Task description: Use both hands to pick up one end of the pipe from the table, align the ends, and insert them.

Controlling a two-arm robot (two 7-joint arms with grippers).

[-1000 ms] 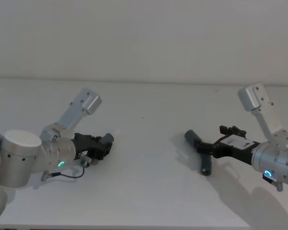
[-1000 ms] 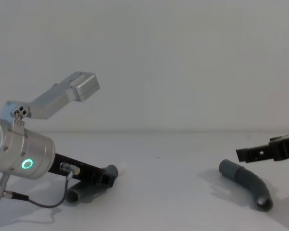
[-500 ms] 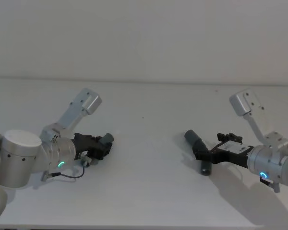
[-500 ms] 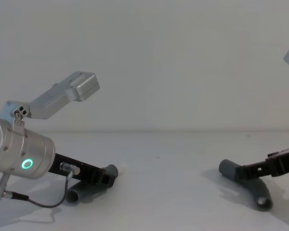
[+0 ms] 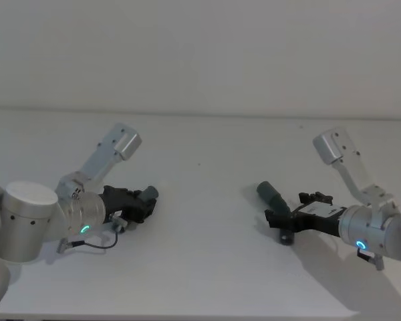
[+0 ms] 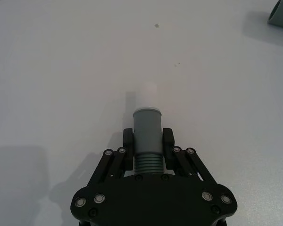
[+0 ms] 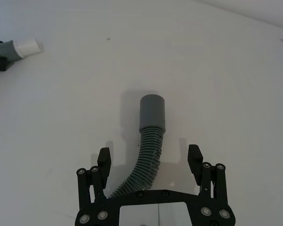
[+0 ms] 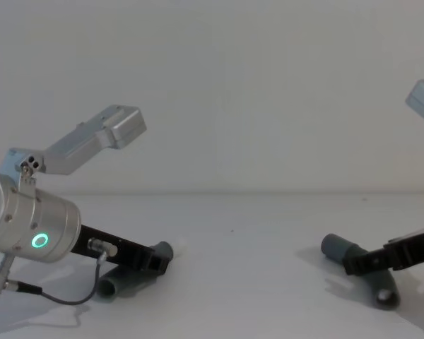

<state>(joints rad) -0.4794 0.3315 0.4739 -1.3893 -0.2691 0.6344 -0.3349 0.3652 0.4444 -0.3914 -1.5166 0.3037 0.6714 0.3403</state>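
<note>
No text I can read anywhere, white label (image 5: pixel 323 211) on the back of the right claw (image 5: pixel 279 221), its print too small for me to make out, same label in the right wrist view cut by the frame edge, blank

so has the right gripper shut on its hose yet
No, the right gripper has its fingers spread wide on either side of the cuffed hose, with gaps.
</note>
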